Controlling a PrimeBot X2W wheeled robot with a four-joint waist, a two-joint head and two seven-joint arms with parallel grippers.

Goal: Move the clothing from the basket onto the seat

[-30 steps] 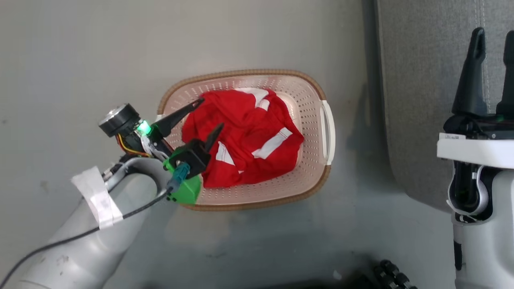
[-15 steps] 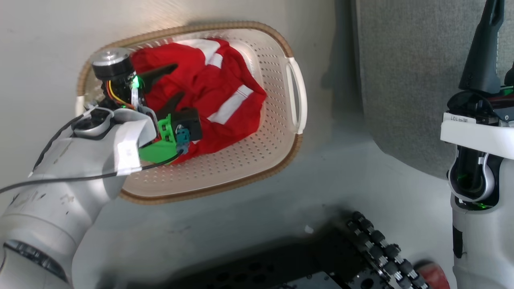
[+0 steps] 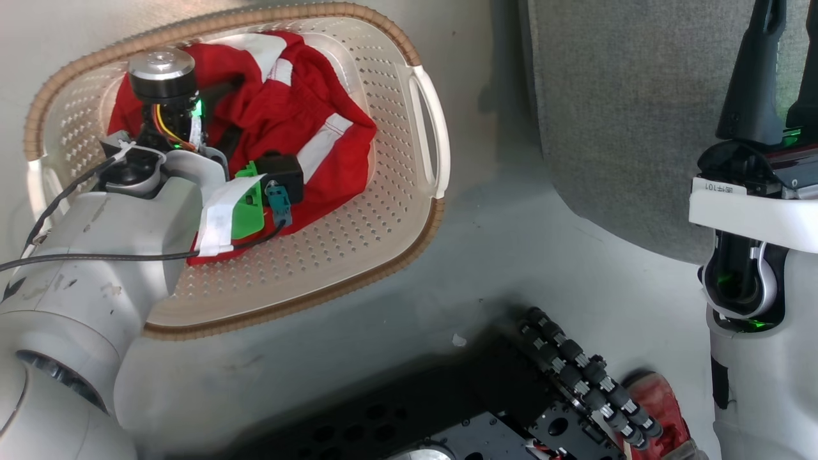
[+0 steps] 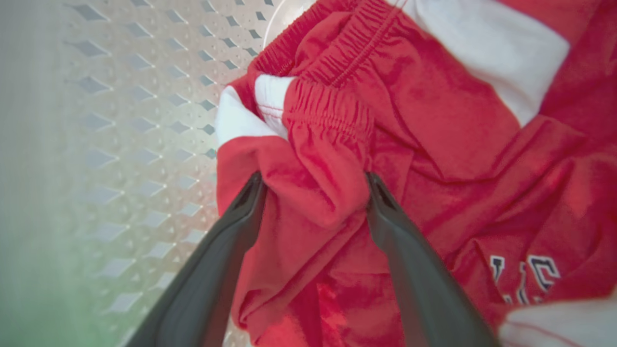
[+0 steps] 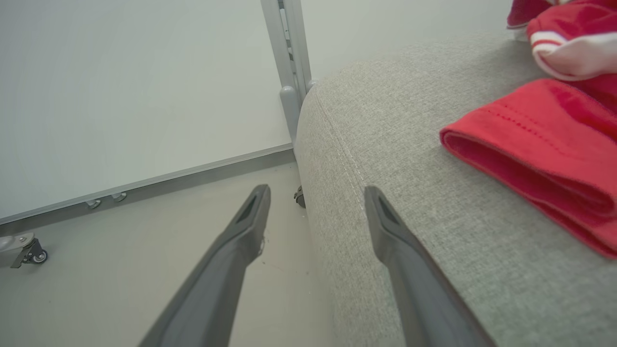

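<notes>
The cream perforated basket [image 3: 409,211] lies at the upper left of the head view, holding red clothing [image 3: 300,108] with white stripes. My left gripper [image 3: 223,112] reaches down into that pile. In the left wrist view it [image 4: 313,182] stands open, its two dark fingers astride a bunched fold of the red garment [image 4: 434,120], which has an elastic waistband and lettering at the lower right. The basket's holed wall [image 4: 120,144] is to the left. My right gripper [image 3: 789,25] is open over the grey seat [image 3: 626,115]. A second red garment [image 5: 540,144] lies on the seat [image 5: 434,231], right of my right gripper [image 5: 316,192].
My black wheeled base with its roller wheel [image 3: 575,377] fills the bottom of the head view. Grey floor lies between basket and seat. A white wall panel, a metal post [image 5: 289,72] and a small caster [image 5: 29,253] stand beyond the seat's corner.
The head camera has dropped and turned, so the whole picture shifted. My left gripper has gone from the basket's rim down into the red clothing.
</notes>
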